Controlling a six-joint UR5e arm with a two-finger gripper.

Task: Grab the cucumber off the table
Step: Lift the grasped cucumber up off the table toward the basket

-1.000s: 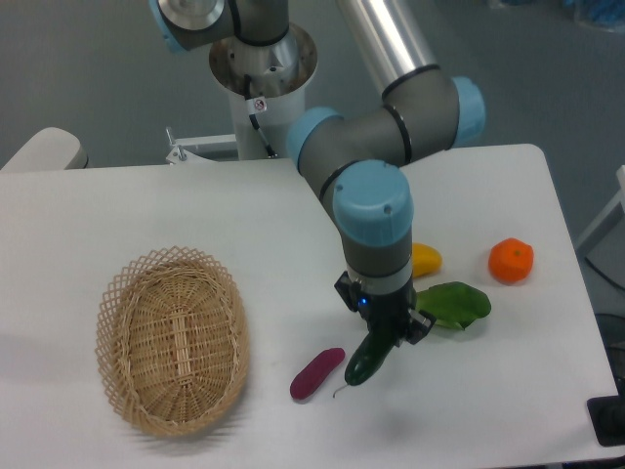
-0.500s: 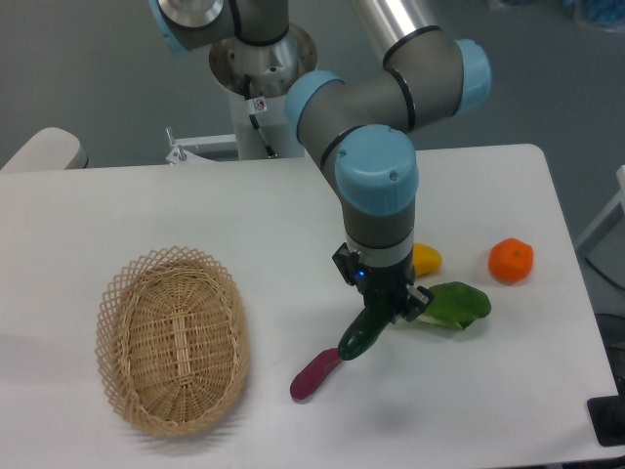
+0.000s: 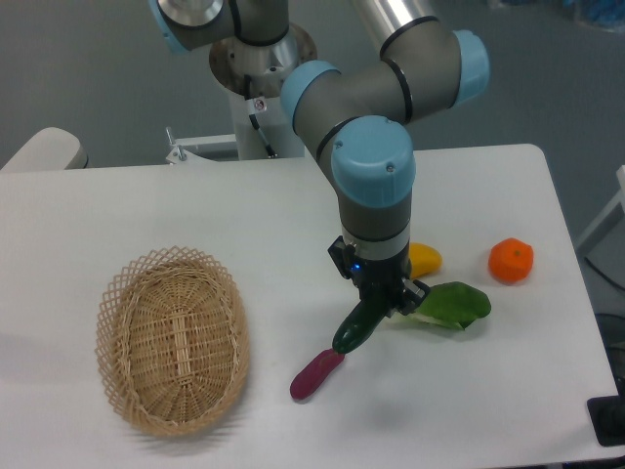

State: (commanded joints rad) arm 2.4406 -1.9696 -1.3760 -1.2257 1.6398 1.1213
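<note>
Nearest, a purple eggplant piece (image 3: 316, 373) lies just below the end effector (image 3: 379, 305), which grips the cucumber (image 3: 354, 329), hanging tilted, apparently clear of the bench (image 3: 146, 210). Pickup looks essentially done; bok choy (image 3: 451, 305) beside, right.

The worktop (image 3: 146, 210) is plain white. At near left the basket (image 3: 172, 338) shows tan open weave. The cucumber (image 3: 353, 330) is glossy dark green, the small piece (image 3: 315, 374) beside it purple, the leafy vegetable (image 3: 451, 305) bright green. At right sit an orange fruit (image 3: 511, 261) and a yellow piece (image 3: 426, 259).
</note>
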